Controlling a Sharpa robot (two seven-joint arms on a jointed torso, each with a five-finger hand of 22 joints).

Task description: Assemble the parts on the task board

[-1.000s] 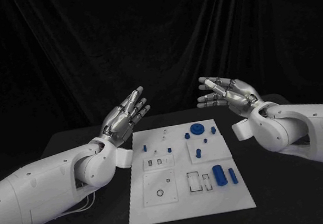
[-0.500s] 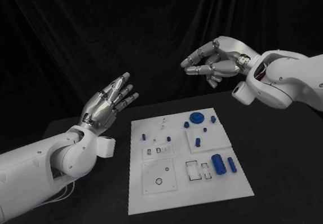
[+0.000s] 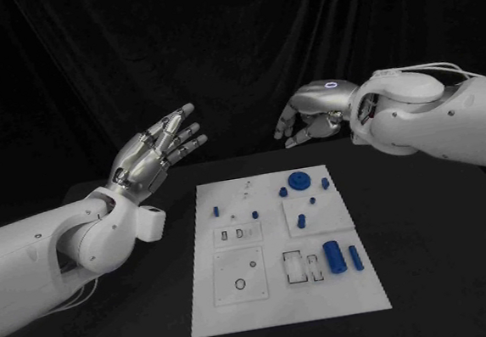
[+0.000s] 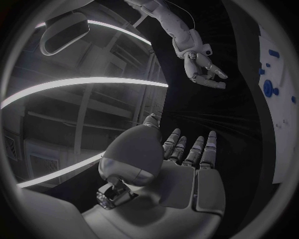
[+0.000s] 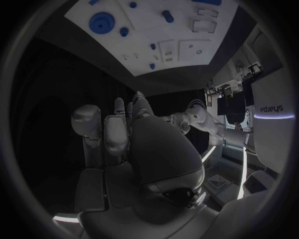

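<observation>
Black surface (image 3: 457, 274), dark curtain behind. Board (image 3: 281, 300) lies mid-surface, blue parts (image 3: 333, 251) loose on it, none picked up yet. Beyond it both hang raised, likely staging: left robot hand (image 3: 156, 151) spread, empty; right robot hand (image 3: 315, 110) curled, holding nothing.

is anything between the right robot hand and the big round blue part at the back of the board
Nothing visible does. The right robot hand hangs in the air beyond the far edge of the task board, holding nothing, and the round blue part lies uncovered, with only open space between them.
</observation>
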